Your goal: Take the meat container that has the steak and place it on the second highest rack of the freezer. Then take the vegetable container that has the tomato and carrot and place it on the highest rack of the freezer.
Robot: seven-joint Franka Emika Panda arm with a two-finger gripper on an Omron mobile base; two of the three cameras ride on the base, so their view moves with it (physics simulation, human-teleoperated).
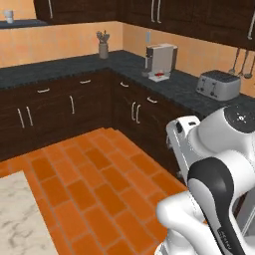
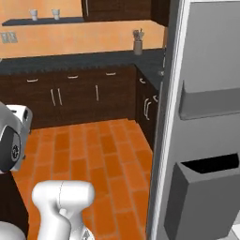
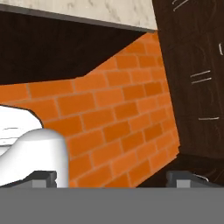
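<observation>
The freezer's open door [image 2: 206,93] stands tall and grey at the right of the right base view, with a grey angular bin [image 2: 201,197] low on it and a shallower one [image 2: 211,105] above. Its racks are out of view. In the hand view my gripper [image 3: 113,179] is open, its two dark fingertips [image 3: 43,178] far apart with nothing between them, looking at the orange brick floor [image 3: 118,118]. The meat container with the steak and the vegetable container with the tomato and carrot are out of view.
Dark cabinets [image 1: 74,107] under a black counter [image 1: 60,67] line the back wall and the right side. On the counter stand a coffee machine [image 1: 160,61], a toaster [image 1: 218,84] and a utensil pot [image 1: 103,47]. A marble counter [image 1: 17,219] juts in at the lower left.
</observation>
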